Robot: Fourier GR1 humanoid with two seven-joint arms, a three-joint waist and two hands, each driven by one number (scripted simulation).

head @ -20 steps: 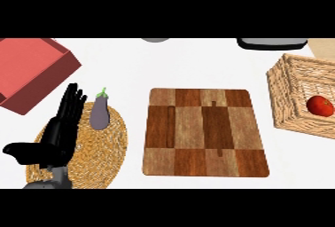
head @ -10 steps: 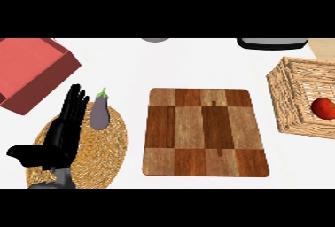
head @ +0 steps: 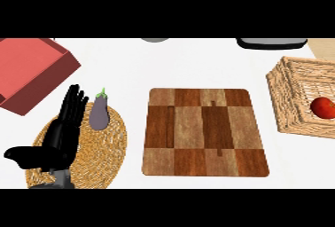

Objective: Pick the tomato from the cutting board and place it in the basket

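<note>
Change: none; left hand (head: 59,133) stays put, fingers straight and open.
Tomato (head: 322,106): inside basket (head: 291,95), far right of the fingers; task looks done.

The rectangular wooden cutting board (head: 204,131) was chequered light and dark brown on the white worktop (head: 196,62). At three o'clock, a round red tomato (head: 322,107) showed against the pale tan wicker basket (head: 288,95). At nine o'clock lay a purple aubergine (head: 99,114) with a green stem, a golden woven straw mat (head: 104,153) and the black robot hand (head: 62,128). At ten o'clock was a red square box (head: 29,71).

The black left hand (head: 57,133) is glossy and moulded — long slim fingers (head: 73,101), a thick rounded thumb (head: 26,154) — set on a grey forearm (head: 57,178).
</note>
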